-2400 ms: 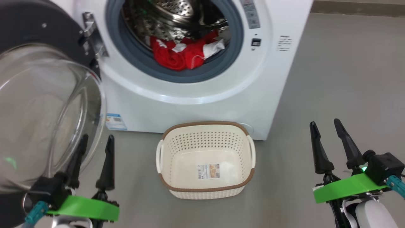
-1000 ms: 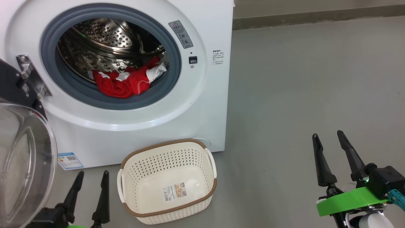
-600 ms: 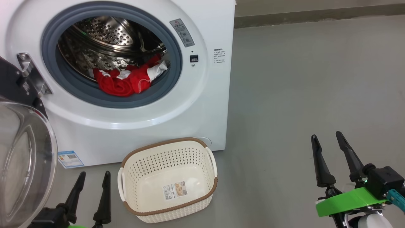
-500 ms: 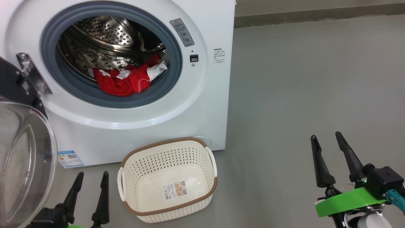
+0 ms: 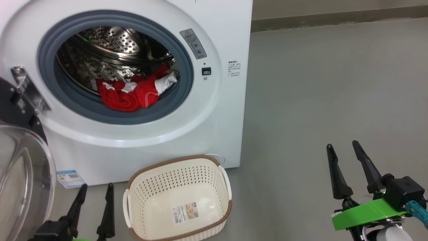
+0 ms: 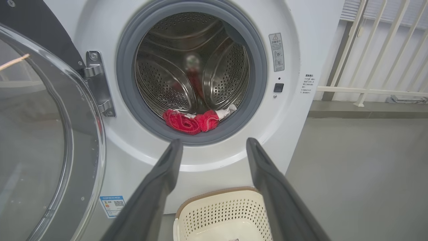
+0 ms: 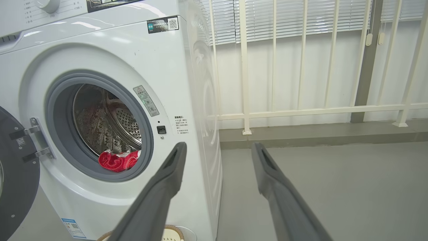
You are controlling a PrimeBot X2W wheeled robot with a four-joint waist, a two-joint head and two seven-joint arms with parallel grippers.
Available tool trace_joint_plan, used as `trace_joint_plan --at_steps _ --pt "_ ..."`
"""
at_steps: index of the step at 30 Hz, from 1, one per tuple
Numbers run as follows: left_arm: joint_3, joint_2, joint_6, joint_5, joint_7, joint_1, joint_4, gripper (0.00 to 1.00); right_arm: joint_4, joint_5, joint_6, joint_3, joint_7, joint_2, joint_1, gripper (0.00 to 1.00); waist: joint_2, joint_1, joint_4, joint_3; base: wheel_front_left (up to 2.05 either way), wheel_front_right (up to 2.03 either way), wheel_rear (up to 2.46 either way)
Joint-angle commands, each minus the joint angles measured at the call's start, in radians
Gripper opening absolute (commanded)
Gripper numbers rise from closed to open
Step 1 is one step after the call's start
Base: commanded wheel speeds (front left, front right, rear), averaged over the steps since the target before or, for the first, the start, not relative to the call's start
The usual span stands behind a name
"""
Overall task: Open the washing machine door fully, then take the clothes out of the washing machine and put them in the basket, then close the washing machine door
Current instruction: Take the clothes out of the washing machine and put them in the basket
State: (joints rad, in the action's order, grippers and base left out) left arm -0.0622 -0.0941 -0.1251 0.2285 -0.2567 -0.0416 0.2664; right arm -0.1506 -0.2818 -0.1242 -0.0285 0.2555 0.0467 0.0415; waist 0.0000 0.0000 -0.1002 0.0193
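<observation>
Presently both pincers are held with fingers apart and nothing is gripped: the left pincer [image 5: 96, 185] and the right pincer [image 5: 342, 144] are both pointed towards the washing machine [image 5: 214, 110]. The washing machine door [image 5: 23, 184] is swung open and stands just left of the left pincer. The clothes [image 5: 128, 95] are lodged at the drum's front lip, ahead of and above the left pincer, well apart from both pincers. The basket [image 5: 174, 161] is set on the floor [image 5: 317, 100] just right of the left pincer and well left of the right one, at the machine's foot.

A grey warning label [image 5: 193, 43] bearing a triangle is seen beside the opening, and a small block of print [image 5: 234, 68] further right; neither can be read. A blue-edged label with a QR code [image 5: 69, 178] is stuck low on the front, ahead of the left pincer. A sticker [image 5: 185, 211] is seen on the basket's bottom, its writing too small to read. A dark strip with a QR code [image 7: 163, 24] is seen near the machine's top edge.

Compared with half a second earlier, the whole head picture is shifted slightly, so the camera is taken to have moved. Clothes, basket and door are unchanged, and both pincers are spread as before.
</observation>
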Motion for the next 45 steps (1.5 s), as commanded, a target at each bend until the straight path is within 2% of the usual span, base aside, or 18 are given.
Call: trace_joint_plan --at_steps 1,13,45 --pt "-0.030 -0.010 -0.005 0.004 -0.005 -0.049 -0.034 1.00 0.021 0.000 -0.007 0.021 0.006 0.004 0.034 1.00 0.0000 0.0000 0.000 -0.001 1.93 -1.93 0.00" --pt "-0.011 -0.012 -0.005 0.028 -0.005 -0.033 -0.052 1.00 0.014 0.000 -0.007 0.018 0.006 0.004 0.034 1.00 0.0000 0.0000 0.001 0.001 1.04 -1.04 0.00" --pt "-0.015 -0.006 -0.006 0.001 -0.005 -0.044 -0.052 1.00 0.020 0.002 -0.007 0.022 0.006 0.004 0.022 1.00 0.0000 0.0000 0.018 -0.015 0.01 -0.01 0.00"
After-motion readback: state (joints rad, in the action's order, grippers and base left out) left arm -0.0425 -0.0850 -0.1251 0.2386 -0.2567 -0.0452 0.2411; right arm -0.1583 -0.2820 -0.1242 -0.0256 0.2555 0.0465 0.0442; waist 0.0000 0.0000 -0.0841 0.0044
